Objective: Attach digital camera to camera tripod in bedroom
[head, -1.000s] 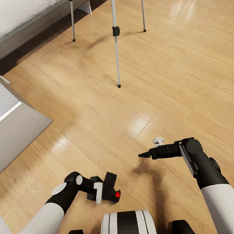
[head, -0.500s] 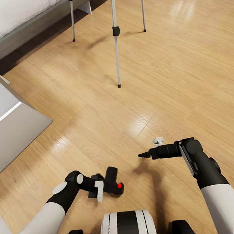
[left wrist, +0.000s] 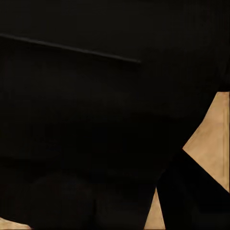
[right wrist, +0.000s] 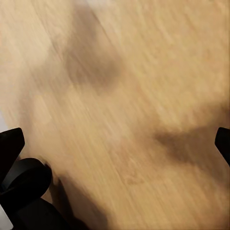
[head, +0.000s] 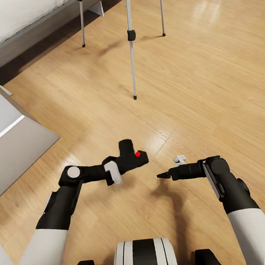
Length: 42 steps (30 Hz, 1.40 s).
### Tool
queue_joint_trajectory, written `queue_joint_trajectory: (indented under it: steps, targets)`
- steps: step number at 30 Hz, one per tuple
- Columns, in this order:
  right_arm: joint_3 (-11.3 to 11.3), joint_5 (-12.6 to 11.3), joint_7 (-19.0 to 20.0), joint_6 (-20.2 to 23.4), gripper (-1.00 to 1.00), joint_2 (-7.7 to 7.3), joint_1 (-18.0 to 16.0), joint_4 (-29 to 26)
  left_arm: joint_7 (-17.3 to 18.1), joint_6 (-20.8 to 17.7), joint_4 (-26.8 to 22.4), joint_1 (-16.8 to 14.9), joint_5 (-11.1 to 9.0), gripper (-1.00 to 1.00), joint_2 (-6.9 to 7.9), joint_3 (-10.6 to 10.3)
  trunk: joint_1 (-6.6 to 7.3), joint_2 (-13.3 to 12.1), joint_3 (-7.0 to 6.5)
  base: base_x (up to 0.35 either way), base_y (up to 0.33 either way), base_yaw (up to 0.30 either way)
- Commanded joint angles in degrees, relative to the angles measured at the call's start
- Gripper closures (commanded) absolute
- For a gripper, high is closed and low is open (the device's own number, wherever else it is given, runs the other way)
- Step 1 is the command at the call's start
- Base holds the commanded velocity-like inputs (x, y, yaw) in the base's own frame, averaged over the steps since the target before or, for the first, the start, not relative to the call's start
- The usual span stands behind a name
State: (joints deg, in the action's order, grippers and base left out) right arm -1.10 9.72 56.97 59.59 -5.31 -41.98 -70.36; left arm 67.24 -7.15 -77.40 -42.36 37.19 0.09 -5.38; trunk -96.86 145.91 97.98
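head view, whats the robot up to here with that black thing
The robot's left gripper is shut on the digital camera, a small black body with a red dot, held out in the air above the wood floor. The camera tripod stands ahead by the low grey bed, only its silver legs in view, and the camera is not on it yet. The right gripper hangs empty to the side, its jaws wide open.

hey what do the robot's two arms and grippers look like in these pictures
Both arms have glossy white upper shells and matte black forearms. The left gripper is black with a white wrist-camera mount; its arm has a white disc. The right gripper is slim, black, pointed, with a white knob.
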Motion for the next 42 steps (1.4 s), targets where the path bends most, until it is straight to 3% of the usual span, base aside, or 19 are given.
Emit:
queue_joint_trajectory:
  steps: [1, 5, 9, 13, 16, 18, 22, 25, 29, 35, 39, 41, 42]
  targets:
    - [-0.05, 0.63, 0.55, 0.25, -1.00, 0.03, -0.03, -0.05, 1.42, -3.81, -1.98, -0.01, -2.59, 1.00, 0.27, 0.04, 0.01, 0.01, 0.03, 0.000, 0.000, 0.000]
    - [-0.08, 0.64, 0.52, 0.26, -1.00, 0.03, -0.03, -0.04, 1.97, -9.92, -2.89, -0.01, -3.97, 1.00, 0.62, 0.10, 0.01, 0.01, 0.03, 0.000, 0.000, 0.000]
    - [-0.11, 0.65, 0.52, 0.24, -1.00, 0.03, -0.03, -0.05, 1.84, -14.92, -3.14, 0.00, -4.35, 1.00, 2.06, 0.10, 0.01, 0.01, 0.03, 0.000, 0.000, 0.000]
    - [-0.12, 0.65, 0.52, 0.23, -1.00, 0.04, -0.03, -0.07, 0.92, -16.37, -3.19, 0.04, -4.59, 1.00, 2.70, 0.16, 0.01, 0.01, 0.03, 0.000, 0.000, 0.000]
    - [-0.13, 0.65, 0.51, 0.19, -1.00, 0.04, -0.03, -0.10, -1.91, -16.61, -3.26, 0.06, -5.01, 1.00, 2.86, 0.41, 0.01, 0.01, 0.03, 0.000, 0.000, 0.000]
    - [-0.13, 0.65, 0.51, 0.20, -1.00, 0.04, -0.03, -0.10, -3.05, -16.74, -3.23, 0.07, -6.15, 1.00, 2.93, 0.71, 0.01, 0.01, 0.03, 0.000, 0.000, 0.000]
    - [-0.08, 0.65, 0.51, 0.19, -1.00, 0.05, -0.03, -0.13, -4.14, -17.15, -2.94, 0.08, -13.42, 1.00, 3.33, 1.25, 0.01, 0.01, 0.03, 0.000, 0.000, 0.000]
    - [-0.05, 0.65, 0.51, 0.21, -1.00, 0.09, -0.03, -0.13, -4.25, -17.20, -2.06, 0.08, -16.07, 1.00, 3.46, 1.36, 0.01, 0.01, 0.03, 0.000, 0.000, 0.000]
    - [0.00, 0.68, 0.51, 0.19, -1.00, 0.11, -0.03, -0.13, -4.50, -18.50, -0.04, 0.08, -17.15, 1.00, 3.44, 2.32, 0.01, 0.01, 0.03, 0.000, 0.000, 0.000]
    - [0.08, 0.73, 0.44, 0.18, -1.00, 0.12, -0.03, -0.13, -4.52, -22.72, 3.33, 0.08, -17.73, 1.00, 3.33, 6.25, 0.01, 0.01, 0.03, 0.000, 0.000, 0.000]
    - [0.05, 0.73, 0.43, 0.18, -1.00, 0.12, -0.03, -0.13, -4.94, -23.55, 5.06, 0.08, -18.44, 1.00, 1.63, 7.08, 0.01, 0.01, 0.03, 0.000, 0.000, 0.000]
    - [0.05, 0.73, 0.43, 0.18, -1.00, 0.12, -0.03, -0.13, -5.41, -24.15, 5.16, 0.08, -18.80, 1.00, -0.25, 7.21, 0.01, 0.01, 0.03, 0.000, 0.000, 0.000]
    - [0.05, 0.74, 0.41, 0.18, -1.00, 0.12, -0.03, -0.13, -6.95, -25.76, 4.88, 0.08, -19.00, 1.00, -2.44, 7.36, 0.01, 0.01, 0.03, 0.000, 0.000, 0.000]
